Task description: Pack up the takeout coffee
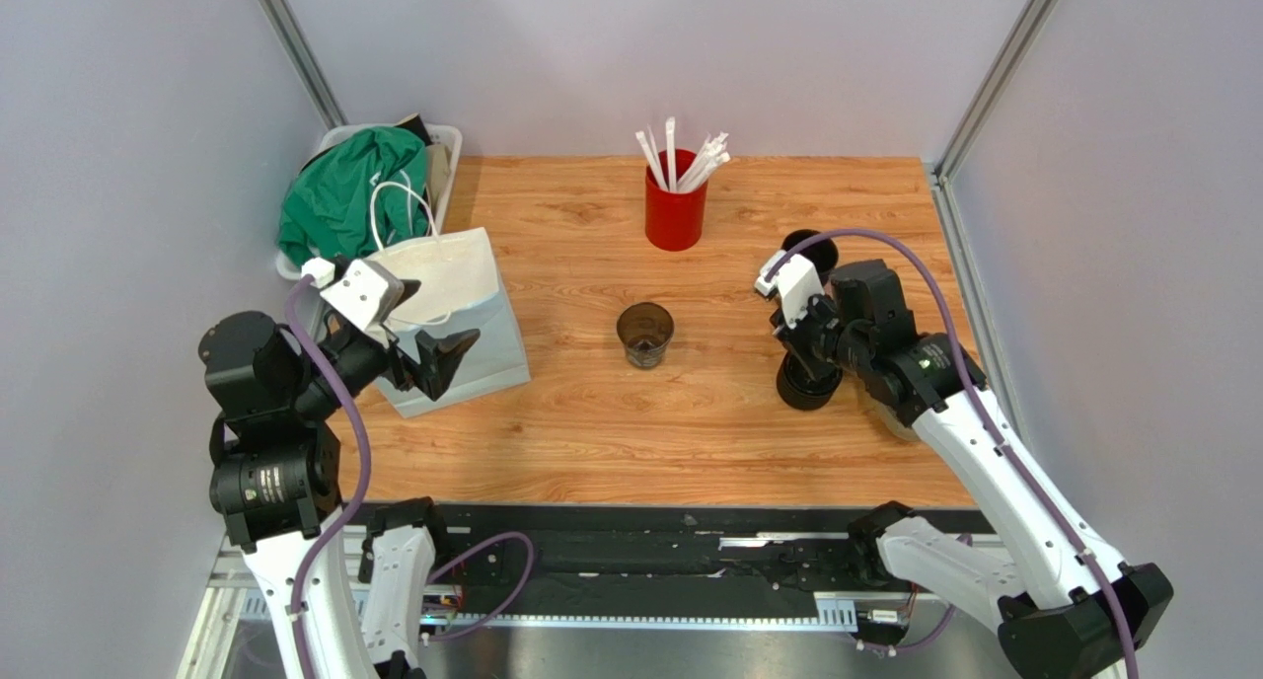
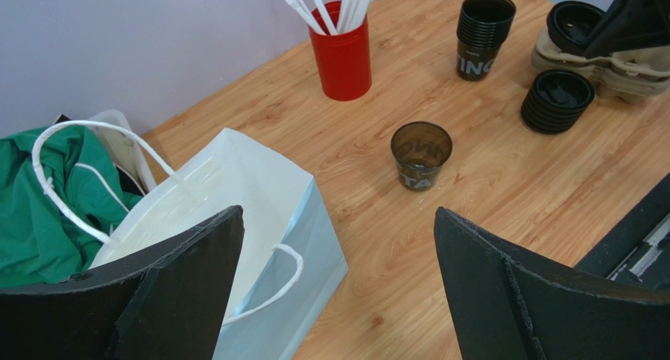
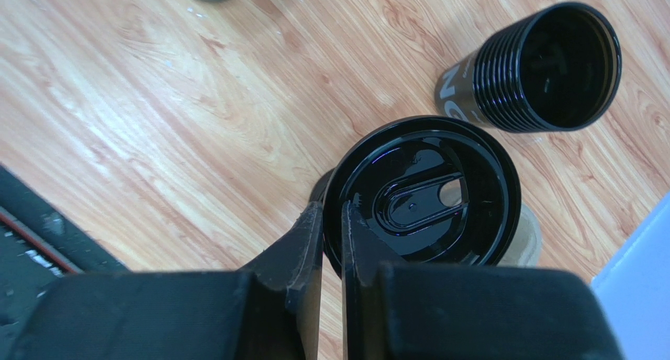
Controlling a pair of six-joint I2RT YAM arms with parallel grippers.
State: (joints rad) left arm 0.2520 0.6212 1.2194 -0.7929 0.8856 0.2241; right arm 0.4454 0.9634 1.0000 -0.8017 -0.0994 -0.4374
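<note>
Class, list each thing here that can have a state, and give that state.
left gripper: open, empty.
right gripper: shut on the lid.
lid: pinched at its rim.
single cup: upright, uncovered.
paper bag: standing, mouth open.
cup stack: upright, nested.
red cup: upright, holding straws.

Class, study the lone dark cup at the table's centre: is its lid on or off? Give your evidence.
Off. The cup stands upright, its round mouth open, and you can see down inside it.
</note>
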